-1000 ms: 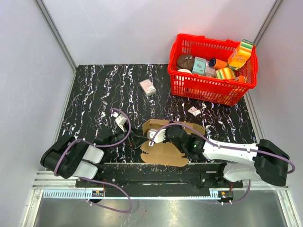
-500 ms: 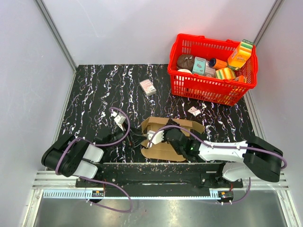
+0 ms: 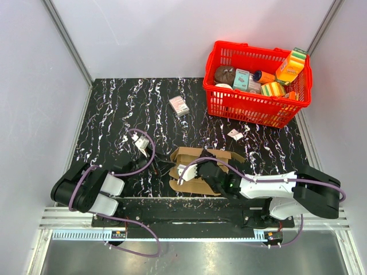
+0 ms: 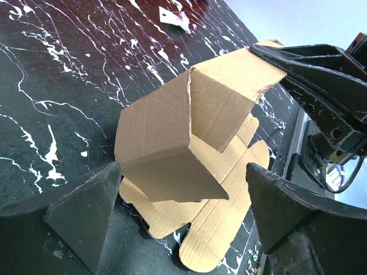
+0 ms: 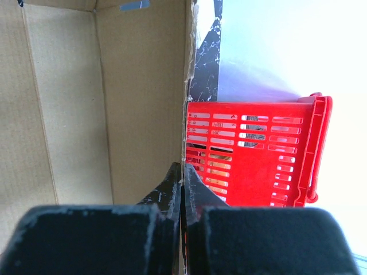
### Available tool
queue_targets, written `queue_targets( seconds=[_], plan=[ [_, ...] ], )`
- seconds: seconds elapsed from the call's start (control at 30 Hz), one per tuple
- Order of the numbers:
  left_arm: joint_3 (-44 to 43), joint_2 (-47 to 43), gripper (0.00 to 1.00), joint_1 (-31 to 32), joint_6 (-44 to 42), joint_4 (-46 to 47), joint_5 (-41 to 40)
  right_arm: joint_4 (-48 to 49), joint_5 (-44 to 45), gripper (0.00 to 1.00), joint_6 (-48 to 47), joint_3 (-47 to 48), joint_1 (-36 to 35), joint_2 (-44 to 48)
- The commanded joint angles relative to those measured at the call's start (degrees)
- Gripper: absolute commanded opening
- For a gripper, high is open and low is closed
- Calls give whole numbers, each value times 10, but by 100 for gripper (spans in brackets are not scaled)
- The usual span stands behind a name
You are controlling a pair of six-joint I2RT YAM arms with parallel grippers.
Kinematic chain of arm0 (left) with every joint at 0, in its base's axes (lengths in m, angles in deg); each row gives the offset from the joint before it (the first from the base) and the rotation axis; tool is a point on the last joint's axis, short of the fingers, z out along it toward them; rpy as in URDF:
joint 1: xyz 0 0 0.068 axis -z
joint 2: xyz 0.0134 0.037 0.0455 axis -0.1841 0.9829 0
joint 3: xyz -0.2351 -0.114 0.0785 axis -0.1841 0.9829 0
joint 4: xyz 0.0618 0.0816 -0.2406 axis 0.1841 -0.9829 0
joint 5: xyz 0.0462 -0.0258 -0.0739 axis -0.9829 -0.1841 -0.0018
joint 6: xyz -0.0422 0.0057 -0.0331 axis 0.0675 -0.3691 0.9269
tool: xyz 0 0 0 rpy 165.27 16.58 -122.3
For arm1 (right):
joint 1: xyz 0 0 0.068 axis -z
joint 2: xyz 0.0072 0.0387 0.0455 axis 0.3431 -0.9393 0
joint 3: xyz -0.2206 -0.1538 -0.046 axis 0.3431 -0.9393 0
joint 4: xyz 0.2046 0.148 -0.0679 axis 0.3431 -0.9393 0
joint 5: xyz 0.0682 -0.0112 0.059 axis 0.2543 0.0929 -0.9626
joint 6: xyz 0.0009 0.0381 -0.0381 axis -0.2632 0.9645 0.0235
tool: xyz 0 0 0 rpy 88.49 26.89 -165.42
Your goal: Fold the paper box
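A: Change noted over the last moment?
B: The paper box (image 3: 194, 156) has stayed in about the same spot. One panel has been stood up further from the flat sheet. More than one wall is judged formed, with some flaps left unfolded.
A: Jaws and pose?
B: The right jaws are pinched shut on the upright panel's edge, and the right arm (image 3: 269, 184) is stretched low across the worktop (image 3: 114, 109). The left jaws are spread, and the box sits just ahead, between them. Contact cannot be told.
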Motion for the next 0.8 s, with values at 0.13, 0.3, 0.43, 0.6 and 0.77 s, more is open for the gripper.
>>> queue_targets(
  seconds=[0.13, 0.3, 0.43, 0.6, 0.77],
  plan=[
    [5, 9, 92, -6, -22, 221, 14, 16, 28, 0, 50, -11, -26, 2],
    [5, 16, 87, -7, -23, 221, 16, 11, 34, 0, 65, -15, -39, 0],
    [4, 16, 83, -7, -22, 221, 17, 7, 48, 0, 73, -14, -52, 3],
    [3, 21, 77, -7, -18, 221, 20, -1, 64, 0, 81, -17, -68, 12],
    [2, 19, 75, -7, -15, 222, 25, -14, 79, 0, 81, -13, -80, 28]
  ],
)
